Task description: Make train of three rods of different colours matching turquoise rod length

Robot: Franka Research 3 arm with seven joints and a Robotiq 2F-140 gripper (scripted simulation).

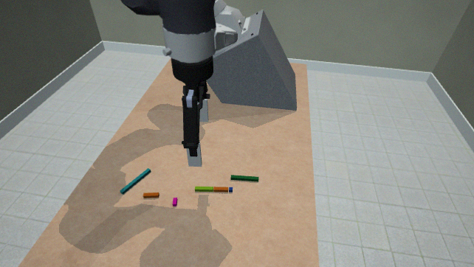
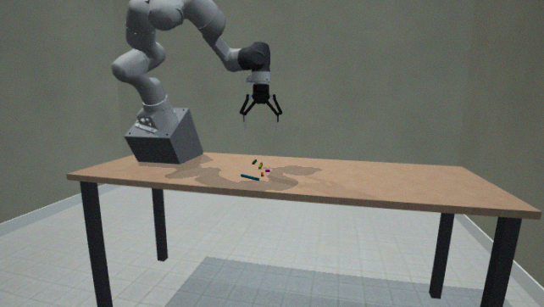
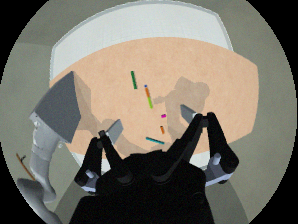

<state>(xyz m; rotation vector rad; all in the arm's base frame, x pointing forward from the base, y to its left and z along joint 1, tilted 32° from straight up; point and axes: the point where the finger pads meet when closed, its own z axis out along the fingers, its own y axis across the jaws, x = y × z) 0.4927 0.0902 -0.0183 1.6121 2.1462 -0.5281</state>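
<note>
High over the tan table top, my black two-fingered gripper hangs wide open, pointing down, with nothing between its pale grey fingertips. Below the hand, I see a short magenta rod between the fingertips in the wrist view. Also under them, nearer the palm in that view, a loose orange rod lies apart from the others.

Past the magenta one, away from the palm, my train runs in what looks like one straight line: a lime-green rod nearest, a second orange rod in the middle, a tiny blue rod at the far end. A thin pale line shows before the blue; I can't judge that gap exactly. By colour, none of the three matches the long turquoise rod, which lies slanted on the palm side. Beyond the train from the hand, apart from it, is a dark green rod. Farther off, to the side, stands the arm's grey wedge-shaped base.
</note>
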